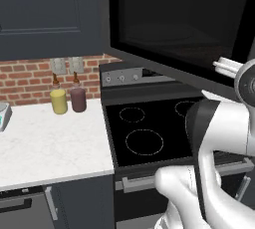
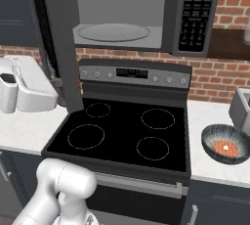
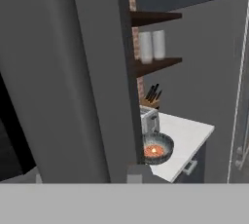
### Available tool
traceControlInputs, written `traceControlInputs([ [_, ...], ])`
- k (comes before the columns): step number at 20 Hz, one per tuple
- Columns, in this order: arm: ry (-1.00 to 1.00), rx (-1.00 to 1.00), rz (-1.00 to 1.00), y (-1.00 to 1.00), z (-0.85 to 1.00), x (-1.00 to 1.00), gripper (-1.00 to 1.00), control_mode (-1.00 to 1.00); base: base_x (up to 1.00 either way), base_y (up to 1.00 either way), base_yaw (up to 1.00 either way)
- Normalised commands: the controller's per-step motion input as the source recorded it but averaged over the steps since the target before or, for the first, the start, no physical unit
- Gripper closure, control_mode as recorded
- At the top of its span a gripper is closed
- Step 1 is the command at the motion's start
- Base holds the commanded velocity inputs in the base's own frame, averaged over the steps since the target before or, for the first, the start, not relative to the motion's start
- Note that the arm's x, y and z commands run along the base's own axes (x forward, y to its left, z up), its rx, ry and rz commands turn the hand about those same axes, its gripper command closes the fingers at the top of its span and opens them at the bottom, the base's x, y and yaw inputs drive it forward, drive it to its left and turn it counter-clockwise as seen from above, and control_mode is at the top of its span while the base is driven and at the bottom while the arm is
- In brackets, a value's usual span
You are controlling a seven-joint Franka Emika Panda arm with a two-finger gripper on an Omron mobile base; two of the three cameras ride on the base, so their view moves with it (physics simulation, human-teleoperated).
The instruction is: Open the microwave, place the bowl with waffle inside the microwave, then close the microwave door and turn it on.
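The microwave [image 2: 122, 4] hangs open above the stove, showing its pale interior and turntable. The microwave door [image 1: 184, 19] is swung far out to the left and appears edge-on in the right base view [image 2: 61, 43]. My gripper [image 1: 230, 68] sits at the lower end of the door's tubular handle [image 1: 224, 64], open, with its fingers largely hidden. The grey ribbed bowl [image 2: 225, 144] stands on the white counter right of the stove, with the orange waffle [image 2: 225, 146] in it. In the hand view the bowl [image 3: 156, 148] shows past the door's edge.
A black stove [image 2: 122, 133] lies below the microwave. A yellow jar [image 1: 59, 101] and a maroon jar [image 1: 78, 98] stand on the left counter by the brick wall. A toaster [image 3: 149, 119] and a knife block [image 3: 151, 99] stand behind the bowl.
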Motion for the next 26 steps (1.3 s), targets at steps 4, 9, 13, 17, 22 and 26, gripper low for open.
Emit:
traceControlInputs([
  [4,0.00,-0.01,0.23,0.58,-0.28,-0.64,1.00,-1.00,0.00,0.00,0.00],
  [9,0.01,-0.07,0.01,0.60,-0.06,-0.43,1.00,-1.00,0.00,0.00,0.00],
  [13,0.03,-0.03,0.00,0.56,-0.04,-0.24,1.00,-1.00,0.00,0.00,0.00],
  [17,0.05,-0.02,0.00,0.57,-0.11,-0.14,-1.00,-1.00,0.00,0.00,0.00],
  [22,0.00,-0.01,0.00,0.54,-0.09,-0.03,-1.00,-1.00,0.00,0.00,0.00],
  [26,-0.01,0.00,0.00,0.49,0.00,0.00,-1.00,-1.00,0.00,0.00,0.00],
])
